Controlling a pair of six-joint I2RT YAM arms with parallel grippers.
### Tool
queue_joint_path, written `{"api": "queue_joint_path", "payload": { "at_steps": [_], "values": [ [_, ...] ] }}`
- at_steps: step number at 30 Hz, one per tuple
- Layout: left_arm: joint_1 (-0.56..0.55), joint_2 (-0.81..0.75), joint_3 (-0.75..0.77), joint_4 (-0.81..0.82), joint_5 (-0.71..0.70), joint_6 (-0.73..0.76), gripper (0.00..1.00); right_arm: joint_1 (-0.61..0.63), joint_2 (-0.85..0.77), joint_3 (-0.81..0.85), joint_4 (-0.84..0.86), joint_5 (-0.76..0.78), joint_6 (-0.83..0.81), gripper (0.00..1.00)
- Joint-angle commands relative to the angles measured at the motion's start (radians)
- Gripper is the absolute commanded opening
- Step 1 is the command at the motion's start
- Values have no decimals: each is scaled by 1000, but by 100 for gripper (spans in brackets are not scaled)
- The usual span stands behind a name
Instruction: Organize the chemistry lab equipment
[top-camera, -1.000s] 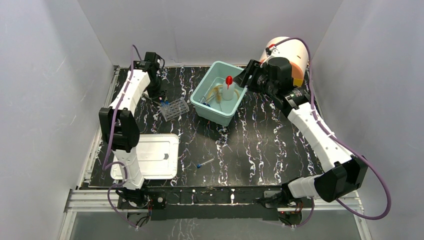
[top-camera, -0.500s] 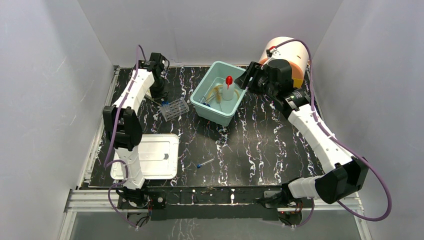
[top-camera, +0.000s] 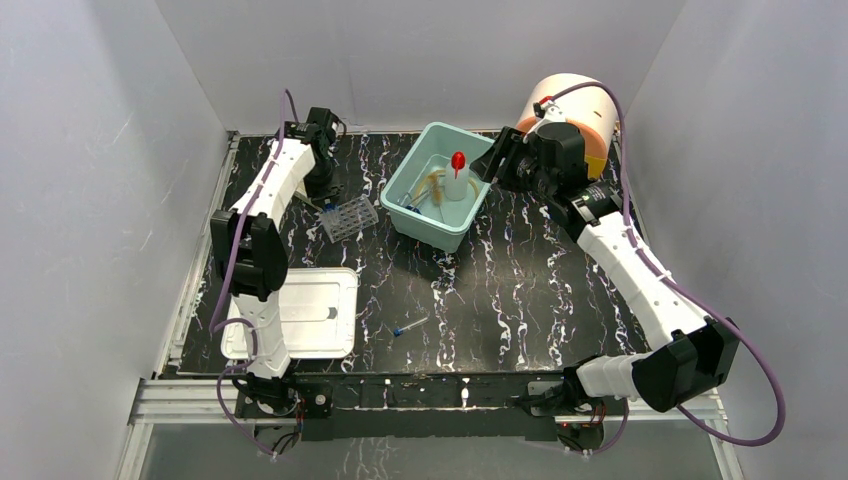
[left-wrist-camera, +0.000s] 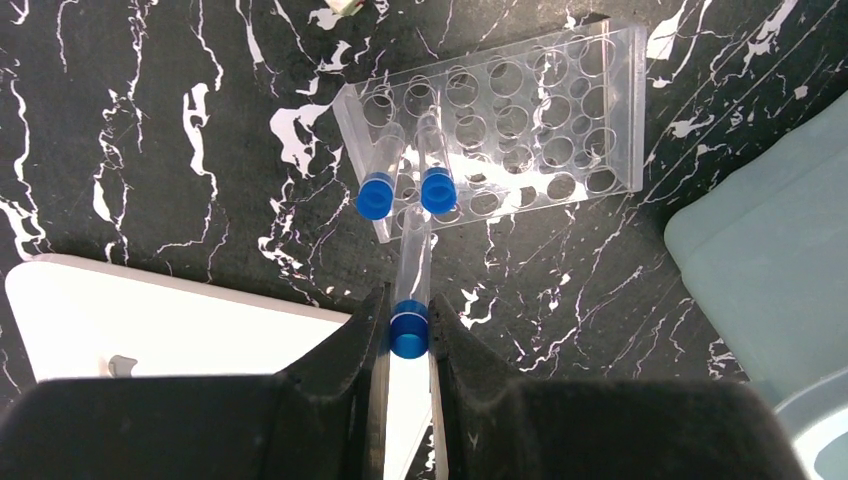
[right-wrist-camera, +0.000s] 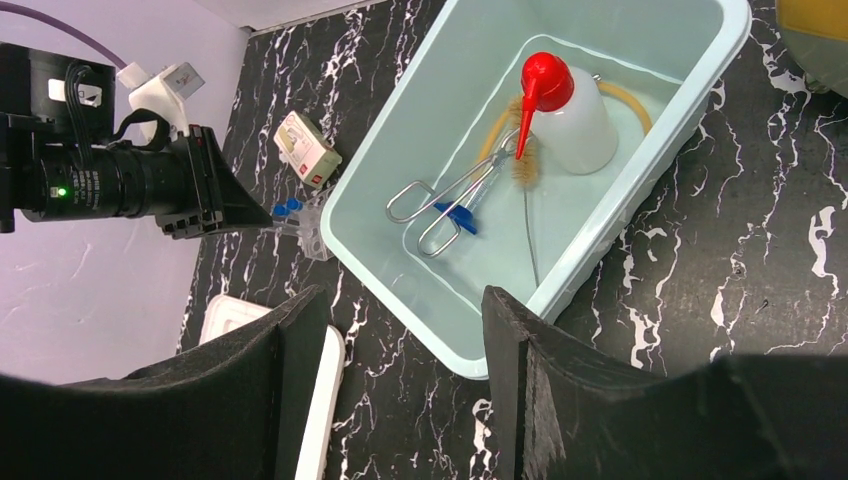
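Observation:
My left gripper (left-wrist-camera: 409, 330) is shut on the blue cap of a thin clear tube (left-wrist-camera: 415, 255). The tube's far end reaches the near edge of the clear tube rack (left-wrist-camera: 520, 110). Two blue-capped tubes (left-wrist-camera: 376, 195) stand in the rack. My right gripper (right-wrist-camera: 405, 340) hangs open and holds nothing, above the right rim of the pale green bin (right-wrist-camera: 395, 285). In the bin are the red-nozzled wash bottle (right-wrist-camera: 575, 115), metal tongs (right-wrist-camera: 445, 200), tan tubing (right-wrist-camera: 625, 95) and a small blue cap (right-wrist-camera: 462, 215). Another blue-capped tube (top-camera: 410, 326) lies loose on the table.
A white lid (top-camera: 300, 312) lies flat at the front left of the black marbled table. An orange and white cylinder (top-camera: 575, 105) stands at the back right, behind my right wrist. A small white box (right-wrist-camera: 308, 148) sits beside the rack. Grey walls close in three sides.
My left gripper has barely moved, its tube still at the rack. My right gripper has drawn back slightly from the bin and stayed open.

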Motion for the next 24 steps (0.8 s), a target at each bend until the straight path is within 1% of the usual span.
{"api": "queue_joint_path", "payload": {
  "at_steps": [1, 10, 24],
  "values": [
    [-10, -8, 12, -31, -56, -1, 6, 0, -36, 3, 54, 19, -4, 66],
    [-11, -16, -41, 4, -55, -7, 6, 0, -42, -2, 51, 18, 2, 66],
    [-11, 4, -76, 52, -58, -8, 6, 0, -35, 2, 51, 5, 18, 66]
  ]
}}
